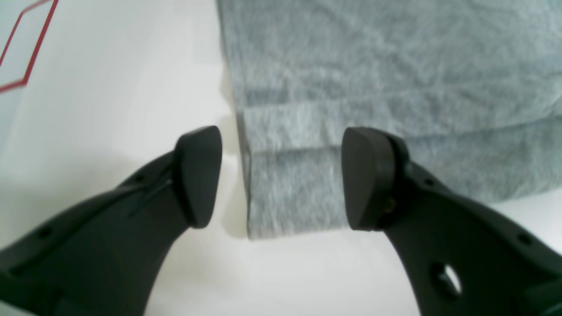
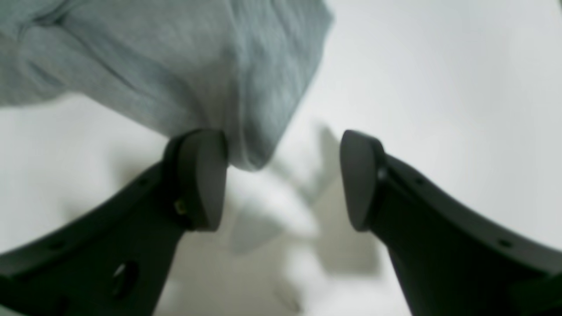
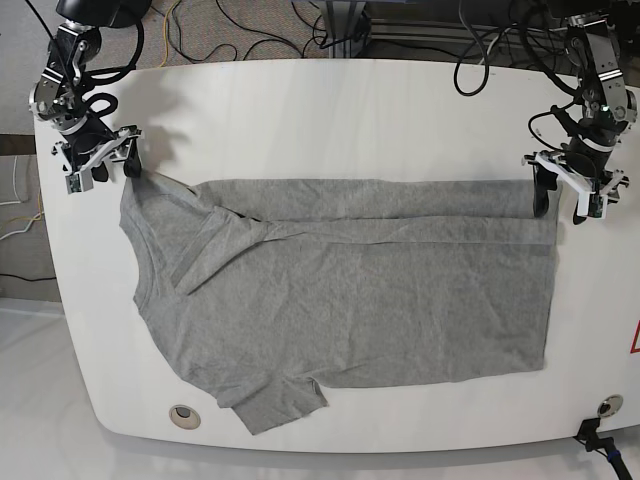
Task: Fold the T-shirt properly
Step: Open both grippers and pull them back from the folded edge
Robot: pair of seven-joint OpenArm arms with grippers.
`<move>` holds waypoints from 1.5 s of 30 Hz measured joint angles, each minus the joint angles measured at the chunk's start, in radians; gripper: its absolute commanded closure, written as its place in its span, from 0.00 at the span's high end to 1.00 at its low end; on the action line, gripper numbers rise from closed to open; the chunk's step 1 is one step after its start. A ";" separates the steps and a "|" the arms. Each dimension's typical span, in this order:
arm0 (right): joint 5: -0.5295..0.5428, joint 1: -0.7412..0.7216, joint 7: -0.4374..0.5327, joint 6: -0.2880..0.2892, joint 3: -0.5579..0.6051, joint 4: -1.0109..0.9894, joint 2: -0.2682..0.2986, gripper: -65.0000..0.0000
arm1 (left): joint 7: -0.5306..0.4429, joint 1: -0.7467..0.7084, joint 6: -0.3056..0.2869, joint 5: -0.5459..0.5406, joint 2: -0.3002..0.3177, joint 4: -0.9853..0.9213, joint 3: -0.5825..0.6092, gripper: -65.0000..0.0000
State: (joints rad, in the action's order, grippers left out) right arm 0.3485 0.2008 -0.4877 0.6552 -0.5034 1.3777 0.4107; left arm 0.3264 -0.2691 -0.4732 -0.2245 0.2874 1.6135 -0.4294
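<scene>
Lying spread across the middle of the white desk (image 3: 330, 110), the grey T-shirt (image 3: 340, 300) has its far long edge folded over toward the near side, making a narrow doubled band that runs from the collar end to the hem end. One sleeve (image 3: 275, 400) sticks out toward the desk's near edge, and the neckline sits toward the side where the right arm works. The left claw (image 1: 281, 177) hangs at the shirt's far hem corner, its two black fingers (image 1: 369, 180) spread wide; the stacked layers of that corner lie in the gap between them, and neither pad presses the cloth. A red outline (image 1: 26, 48) is printed on the desk beyond it. The right claw (image 2: 283, 180) is at the opposite far corner, by the shoulder; it too is spread apart, with a rumpled fold of grey fabric resting against one pad (image 2: 204, 175) while the other stands clear over bare desk. Cables (image 3: 250, 25) trail along the floor past the desk's far edge.
</scene>
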 measured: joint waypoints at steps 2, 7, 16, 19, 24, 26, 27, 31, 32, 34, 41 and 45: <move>-0.004 -0.013 -0.006 0.003 0.000 -0.043 -0.004 0.60 | 0.002 0.001 0.000 0.000 -0.002 -0.012 0.000 0.62; -0.001 -0.034 0.012 0.003 0.001 -0.066 -0.002 0.60 | 0.002 0.000 -0.003 0.002 -0.002 -0.045 0.000 0.62; 0.011 -0.039 0.017 0.008 0.014 -0.072 -0.031 0.59 | 0.001 -0.016 0.000 0.003 -0.003 -0.049 0.000 0.62; 0.015 -0.043 0.029 0.003 0.058 -0.071 -0.023 0.59 | -0.001 -0.017 0.000 0.003 -0.004 -0.050 0.000 0.62; 0.018 -0.043 0.032 0.004 0.060 -0.071 -0.026 0.39 | -0.002 -0.017 0.000 0.003 -0.004 -0.051 0.000 0.62; 0.017 -0.045 0.029 0.003 0.060 -0.071 -0.026 0.20 | 0.000 -0.015 -0.015 0.002 -0.008 -0.051 -0.021 0.62; 0.016 -0.045 0.023 0.003 0.060 -0.071 -0.026 0.10 | -0.003 -0.013 -0.013 -0.002 -0.016 -0.051 -0.049 0.62; 0.018 -0.045 0.017 0.003 0.060 -0.072 -0.026 0.00 | 0.002 -0.014 0.002 0.004 -0.029 -0.117 -0.111 0.62; 0.017 -0.045 0.016 0.003 0.060 -0.072 -0.026 0.00 | 0.003 -0.013 0.000 0.003 -0.031 -0.134 -0.111 0.62; 0.018 -0.045 0.017 0.003 0.060 -0.072 -0.028 0.00 | 0.002 -0.011 0.000 0.003 -0.032 -0.158 -0.110 0.62; 0.018 -0.042 0.033 0.003 0.062 -0.072 -0.039 0.00 | -0.006 0.058 0.000 -0.001 -0.032 -0.235 -0.108 0.62; 0.019 -0.042 0.034 0.003 0.063 -0.072 -0.050 0.00 | -0.002 0.081 -0.001 -0.002 -0.032 -0.288 -0.101 0.62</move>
State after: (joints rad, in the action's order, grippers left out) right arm 0.3672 0.1589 -0.4541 0.6582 -0.4408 1.3060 0.3603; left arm 0.3241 -0.1883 -0.4740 -0.2260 0.2558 1.3251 -0.5301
